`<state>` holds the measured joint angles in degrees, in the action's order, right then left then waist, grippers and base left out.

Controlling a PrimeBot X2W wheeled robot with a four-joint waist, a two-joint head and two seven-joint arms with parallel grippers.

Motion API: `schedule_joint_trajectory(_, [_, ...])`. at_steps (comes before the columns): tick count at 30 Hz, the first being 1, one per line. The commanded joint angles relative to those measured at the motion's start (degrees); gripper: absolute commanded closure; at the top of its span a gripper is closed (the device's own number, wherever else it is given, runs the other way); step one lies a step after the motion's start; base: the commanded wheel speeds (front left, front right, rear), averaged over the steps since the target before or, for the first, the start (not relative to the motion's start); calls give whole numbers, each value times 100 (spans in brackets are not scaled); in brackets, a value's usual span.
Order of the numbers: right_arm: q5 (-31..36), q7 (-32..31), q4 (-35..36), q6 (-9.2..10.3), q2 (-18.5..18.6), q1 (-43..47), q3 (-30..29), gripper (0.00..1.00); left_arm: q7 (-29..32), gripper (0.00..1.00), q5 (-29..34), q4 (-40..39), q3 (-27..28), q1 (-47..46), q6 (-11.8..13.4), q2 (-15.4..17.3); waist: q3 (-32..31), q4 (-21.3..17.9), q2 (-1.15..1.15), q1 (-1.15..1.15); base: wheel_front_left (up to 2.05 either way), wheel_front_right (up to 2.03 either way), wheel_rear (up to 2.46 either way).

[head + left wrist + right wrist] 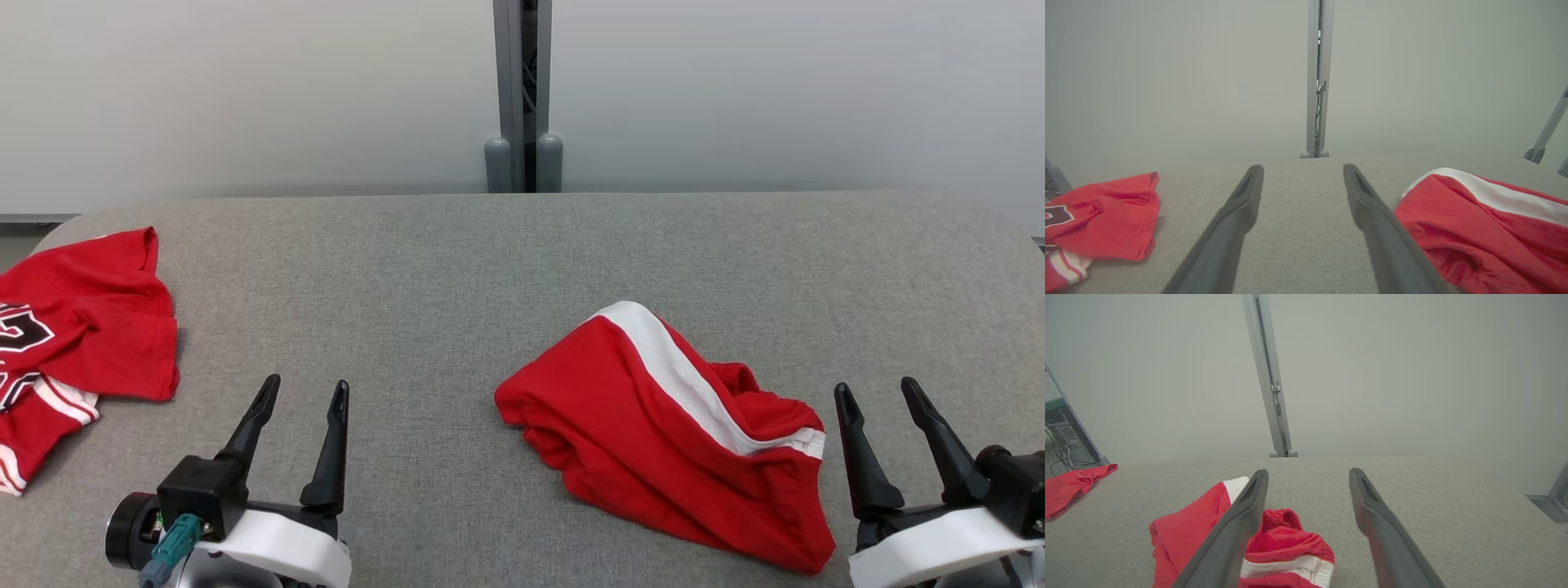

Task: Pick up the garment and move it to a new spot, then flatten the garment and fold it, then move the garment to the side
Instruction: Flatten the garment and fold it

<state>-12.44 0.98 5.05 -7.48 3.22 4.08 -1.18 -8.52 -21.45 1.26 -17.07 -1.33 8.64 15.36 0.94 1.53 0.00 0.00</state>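
Head view, starting at the left edge: the large red jersey-style shirt (98, 327), with black lettering outlined in white and red-and-white striped trim, lies crumpled at the far left of the grey fabric-covered table (457, 261). The picture's border cuts off part of it. To its right, near the table's front, the left gripper (307, 384) points away from the robot. Its two long dark fingers are spread wide with nothing between them, and it is clear of the shirt. In the left wrist view those fingers frame bare grey cloth, with the shirt off to one side.

Behind the middle of the table a grey metal post (522, 90) stands against the pale wall (245, 90).

Right of centre lie the bunched red shorts with a white side stripe (653, 425), well apart from the shirt. At the lower right, the right gripper (875, 385) sits just beside the shorts' right end, its fingers also wide apart and empty. In the right wrist view one finger crosses in front of the shorts; I cannot tell whether it touches them.
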Motion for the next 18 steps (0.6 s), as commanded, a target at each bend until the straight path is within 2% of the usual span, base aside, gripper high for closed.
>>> schedule_joint_trajectory(1, [52, -25, 25, -2, -3, 54, 1, 0, 0, 0, -28, -10, 0, 63, 22, 23, 5, -1, 0, 0, 0, 0, 0])
schedule_joint_trajectory(8, [10, -42, 47, -3, -11, -89, 65, 0, 158, 0, -48, 65, -201, -353, -211, 13, 137, -97, 0, 0, 0, 0, 0])
schedule_joint_trajectory(13, [-34, -18, -2, -2, -8, -227, 194, 0, 606, 0, -150, 382, -520, -952, -620, -78, 349, -448, 0, 0, 0, 0, 0])
schedule_joint_trajectory(14, [-34, -18, -2, -2, -8, -227, 194, 0, 606, 0, -150, 382, -520, -952, -620, -78, 349, -448, 0, 0, 0, 0, 0])
schedule_joint_trajectory(18, [-78, 53, -46, -2, -12, -355, 272, 0, 1084, 0, -301, 790, -766, -1524, -980, -187, 589, -842, 0, 0, 0, 0, 0])
